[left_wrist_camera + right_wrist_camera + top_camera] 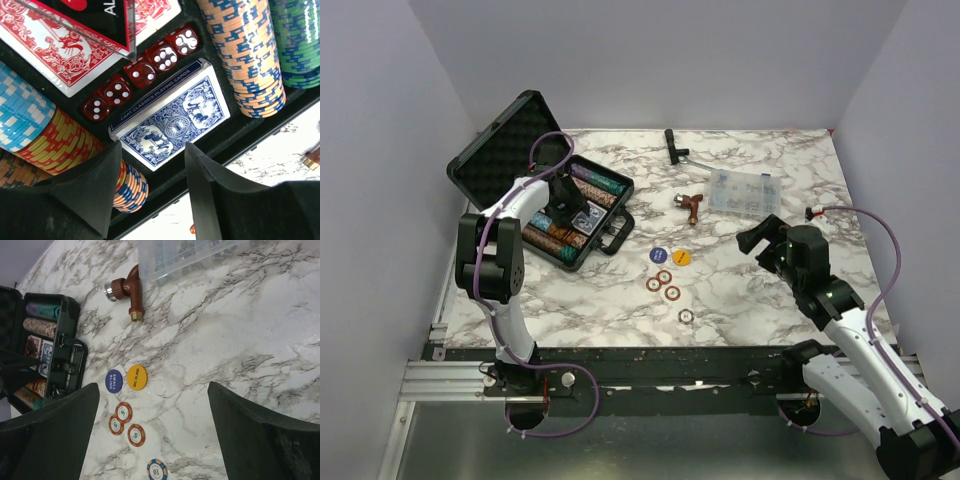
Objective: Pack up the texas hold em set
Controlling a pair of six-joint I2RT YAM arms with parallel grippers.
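The black briefcase [503, 141] lies open at the table's left, its foam lid propped up. Rows of multicoloured poker chips [247, 55], red dice [142, 70] and the blue card deck [172, 122] lie in its tray. My left gripper [152, 150] is open and empty, hovering over the tray at the blue deck's near edge. It also shows in the top view [563, 197]. Loose on the marble lie a blue small-blind chip [114, 380], a yellow big-blind chip [137, 377], three red chips [124, 412] and a blue 10 chip [157, 470]. My right gripper [152, 390] is open and empty above the marble, right of them.
A clear compartment box [745, 190] sits at the back right, with a brown pipe fitting [691, 205] beside it. A black tool [673, 145] lies at the far edge. A small red-and-white cable plug is on my right arm. The case handle [612, 233] faces the loose chips.
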